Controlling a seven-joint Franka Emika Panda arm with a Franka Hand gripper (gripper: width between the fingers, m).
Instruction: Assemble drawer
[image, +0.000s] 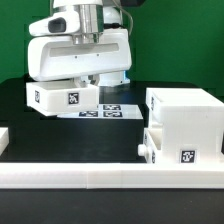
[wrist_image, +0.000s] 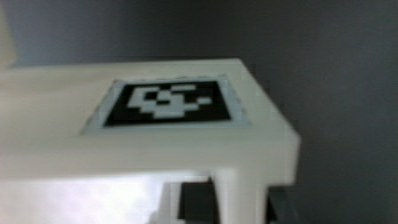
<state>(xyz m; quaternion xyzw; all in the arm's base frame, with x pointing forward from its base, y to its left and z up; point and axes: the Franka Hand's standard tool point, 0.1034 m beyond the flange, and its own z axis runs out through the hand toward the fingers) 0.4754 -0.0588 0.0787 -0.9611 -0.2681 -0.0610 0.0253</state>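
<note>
My gripper (image: 87, 82) is shut on a wall of a small white tray (image: 62, 97) and holds it tilted, low over the black table at the exterior view's left. The tray shows two black-and-white tags. In the wrist view the tray (wrist_image: 125, 160) takes up the left and lower middle, its tag facing the camera. The gripper (wrist_image: 240, 205) has a dark finger (wrist_image: 196, 203) on each side of a white wall. The large white casing (image: 185, 108) stands at the exterior view's right. A second tagged tray (image: 180, 152) sits at its lower front.
The marker board (image: 112, 112) lies flat on the table between the held tray and the casing. A long low white border bar (image: 100, 177) runs along the front edge, with another short piece (image: 4, 138) at the exterior view's left.
</note>
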